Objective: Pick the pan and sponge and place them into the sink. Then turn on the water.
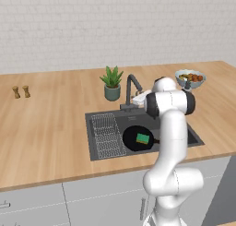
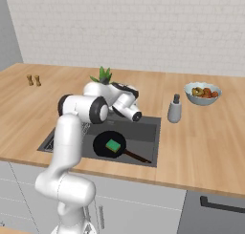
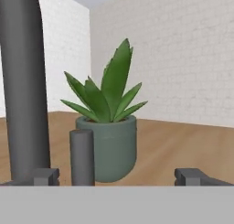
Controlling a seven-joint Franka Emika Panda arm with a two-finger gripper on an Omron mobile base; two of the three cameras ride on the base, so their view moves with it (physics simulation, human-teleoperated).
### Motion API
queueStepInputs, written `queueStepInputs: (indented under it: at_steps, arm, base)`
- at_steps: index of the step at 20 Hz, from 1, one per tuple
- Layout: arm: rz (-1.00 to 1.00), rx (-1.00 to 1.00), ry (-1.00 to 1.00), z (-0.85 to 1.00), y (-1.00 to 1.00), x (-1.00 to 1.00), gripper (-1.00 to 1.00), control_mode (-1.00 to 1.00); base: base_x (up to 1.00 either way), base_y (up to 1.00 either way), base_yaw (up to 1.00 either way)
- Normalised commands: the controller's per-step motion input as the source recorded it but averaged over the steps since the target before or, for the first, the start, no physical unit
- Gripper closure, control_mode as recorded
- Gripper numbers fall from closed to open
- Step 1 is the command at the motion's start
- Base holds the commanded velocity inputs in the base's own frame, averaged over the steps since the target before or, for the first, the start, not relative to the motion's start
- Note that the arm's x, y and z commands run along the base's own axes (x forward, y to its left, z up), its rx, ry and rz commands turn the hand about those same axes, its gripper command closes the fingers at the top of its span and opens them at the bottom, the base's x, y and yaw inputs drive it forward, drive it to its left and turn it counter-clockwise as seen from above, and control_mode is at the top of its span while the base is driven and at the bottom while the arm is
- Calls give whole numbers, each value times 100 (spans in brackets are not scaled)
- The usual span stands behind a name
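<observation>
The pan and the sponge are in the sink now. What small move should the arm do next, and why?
Probably ease the open gripper forward toward the short faucet handle beside the faucet. The pan lies in the sink with the sponge on it, and no water runs. The hand view shows the handle between the fingertips, nearer the left one, in front of the potted plant.

Potted plant [image 3: 106, 141] on wooden counter [image 3: 183, 145]. Dark faucet column [image 3: 23, 81] at left, short lever [image 3: 82, 157] beside pot. Fingertips [image 3: 45, 176] spread wide.

Both base views look down over sink [image 1: 103, 121] from opposite sides; hand view level, close on plant [image 3: 107, 127].
</observation>
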Motion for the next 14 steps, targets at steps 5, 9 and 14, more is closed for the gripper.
queueStepInputs:
  at_steps: [5, 9, 14]
  arm:
    - [0, 0, 0, -11, 0, 27, -100, -100]
    - [0, 0, 0, -1, 0, 25, -100, -100]
    - [-3, 0, 0, 0, 0, 29, 100, -100]
  base:
    - [0, 0, 0]
    - [0, 0, 0]
    - [0, 0, 0]
